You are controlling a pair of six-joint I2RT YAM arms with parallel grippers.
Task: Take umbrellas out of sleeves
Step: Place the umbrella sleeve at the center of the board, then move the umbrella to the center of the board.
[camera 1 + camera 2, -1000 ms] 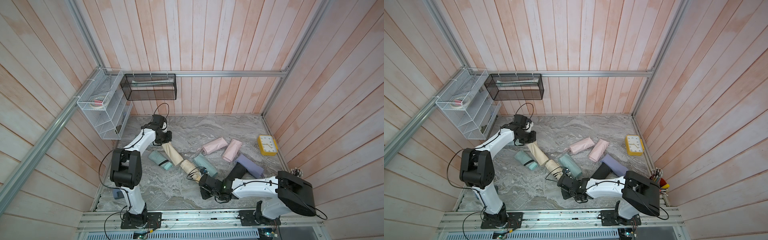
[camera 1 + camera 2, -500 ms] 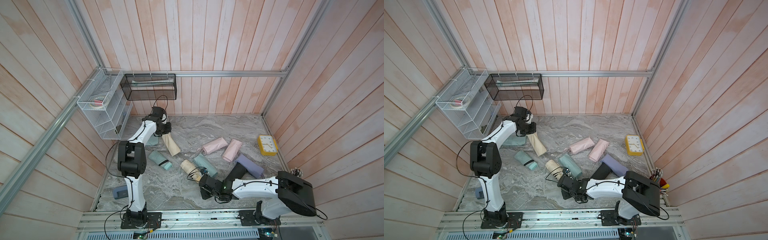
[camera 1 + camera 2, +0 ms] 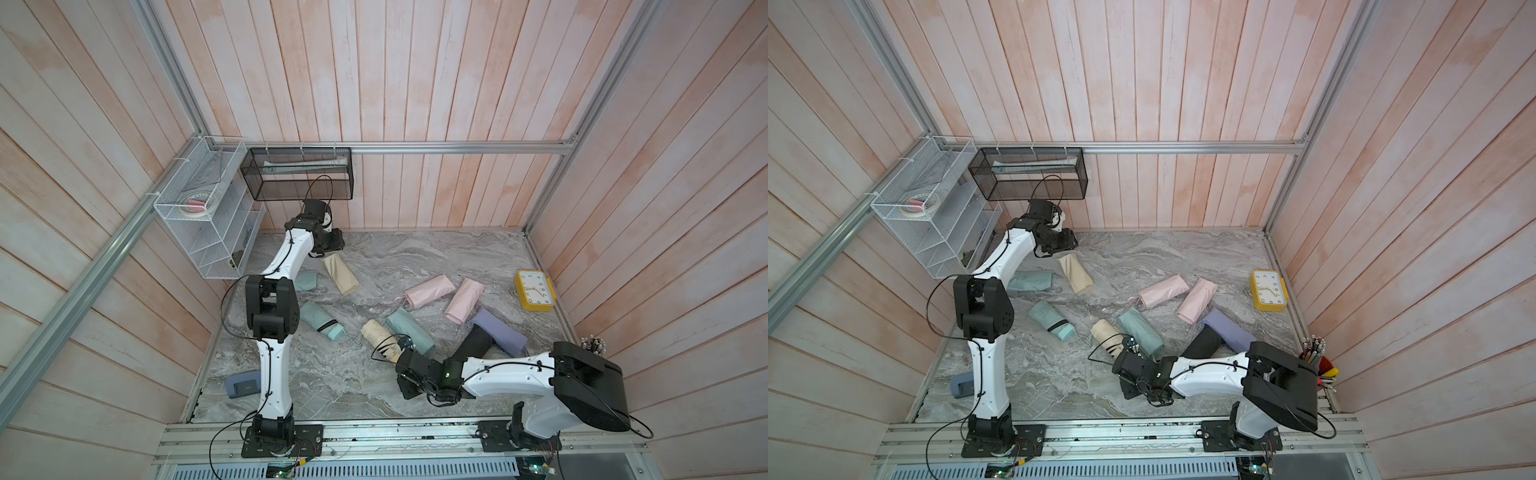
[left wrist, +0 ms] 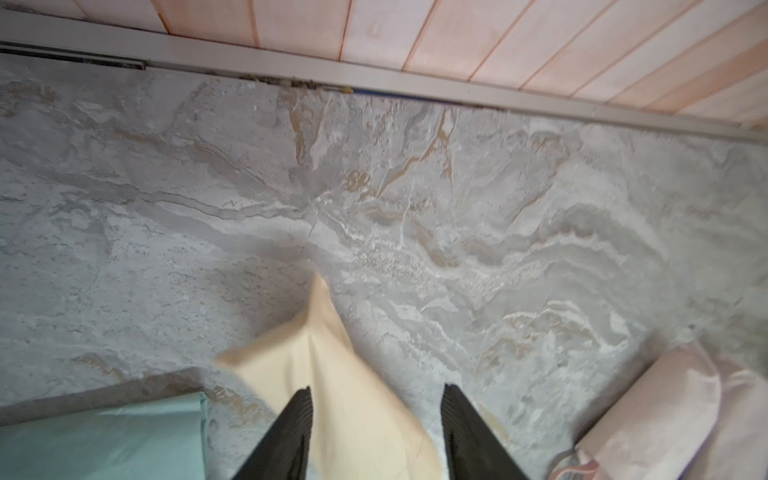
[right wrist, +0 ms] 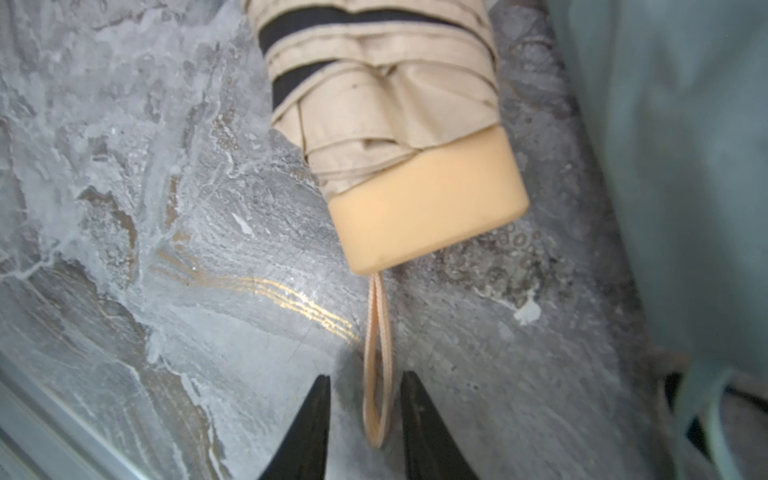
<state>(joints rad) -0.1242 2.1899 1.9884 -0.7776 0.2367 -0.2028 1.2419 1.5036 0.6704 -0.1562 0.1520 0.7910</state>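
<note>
Since 1 second ago the cream sleeve (image 3: 340, 279) has come right off the cream umbrella (image 3: 378, 337). Then it was stretched between my 2 arms, and now it lies limp on the marble table (image 3: 436, 257) towards the back-left corner, well apart from the umbrella.

My left gripper (image 4: 376, 390) has let go. In the left wrist view its jaws stand apart, with the sleeve's fabric lying between and below them, not pinched. My right gripper (image 5: 365, 376) has loosened too, its jaws parted on either side of the umbrella's wrist cord (image 5: 376, 332). As far as I can see, the loop touches neither finger.

The umbrella rests on the table near the front, its pleated fabric bare and its stubby handle (image 5: 428, 208) pointing at the right gripper. It lies just beside a filled mint sleeve (image 3: 409, 332).

A mint umbrella (image 3: 322, 322) lies bare beside the left arm. A flat mint sleeve (image 3: 309, 280), partly hidden behind that arm, is just beside the cream sleeve.

To the right I see 2 plump pink sleeves (image 3: 428, 291) (image 3: 464, 300), a lavender sleeve (image 3: 498, 334) and a black sleeve (image 3: 473, 347) partly under the right arm, with a yellow clock (image 3: 534, 291) near them
</note>
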